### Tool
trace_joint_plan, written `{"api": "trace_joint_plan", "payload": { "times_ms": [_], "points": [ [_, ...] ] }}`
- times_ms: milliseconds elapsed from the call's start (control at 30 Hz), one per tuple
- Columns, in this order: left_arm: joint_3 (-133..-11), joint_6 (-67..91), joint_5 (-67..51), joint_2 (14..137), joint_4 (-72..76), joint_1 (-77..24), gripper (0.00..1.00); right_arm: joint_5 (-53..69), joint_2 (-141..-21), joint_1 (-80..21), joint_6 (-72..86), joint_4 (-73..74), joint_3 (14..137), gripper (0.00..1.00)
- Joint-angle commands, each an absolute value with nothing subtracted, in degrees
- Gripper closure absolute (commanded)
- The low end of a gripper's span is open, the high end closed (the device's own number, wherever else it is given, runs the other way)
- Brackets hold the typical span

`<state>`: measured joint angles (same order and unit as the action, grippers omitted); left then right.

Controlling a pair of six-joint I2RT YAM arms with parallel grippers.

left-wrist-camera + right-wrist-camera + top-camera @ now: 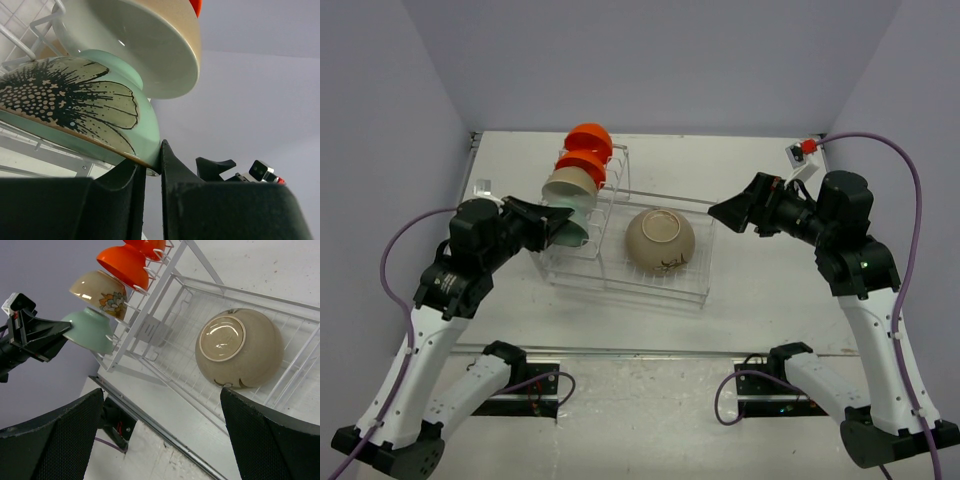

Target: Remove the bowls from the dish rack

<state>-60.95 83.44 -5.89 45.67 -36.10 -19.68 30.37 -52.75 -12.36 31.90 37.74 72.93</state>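
Observation:
The white wire dish rack (650, 285) stands mid-table. Its upright section holds two orange bowls (588, 138) (582, 165), a beige bowl (570, 185) and a mint-green bowl (576, 222), all on edge. A larger tan bowl (660, 240) lies upside down in the lower basket. My left gripper (556, 226) is shut on the mint-green bowl's (75, 110) rim; in the left wrist view the rim sits pinched between my fingertips (152, 167). My right gripper (725, 212) is open and empty, in the air right of the rack, with the tan bowl (240, 347) in its view.
The small white and red part (802, 150) is the camera on my right wrist. The pale block (483, 186) by the left edge is part of the camera mount on my left wrist. A metal strip (650, 352) runs across the table in front of the rack. Grey walls close in on three sides.

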Motion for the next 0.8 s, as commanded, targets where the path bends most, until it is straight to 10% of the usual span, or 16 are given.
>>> {"api": "trace_joint_plan", "payload": {
  "times_ms": [0,767],
  "points": [
    [-59.68,82.53,-2.11,44.39,-35.68,-19.6,1.0,29.35,-52.03,-12.57,30.85,37.18,73.39,0.01],
    [-61.53,80.33,-2.37,43.68,-30.85,-19.69,1.0,29.88,-52.91,-12.66,30.76,37.0,73.21,0.01]
  ]
}}
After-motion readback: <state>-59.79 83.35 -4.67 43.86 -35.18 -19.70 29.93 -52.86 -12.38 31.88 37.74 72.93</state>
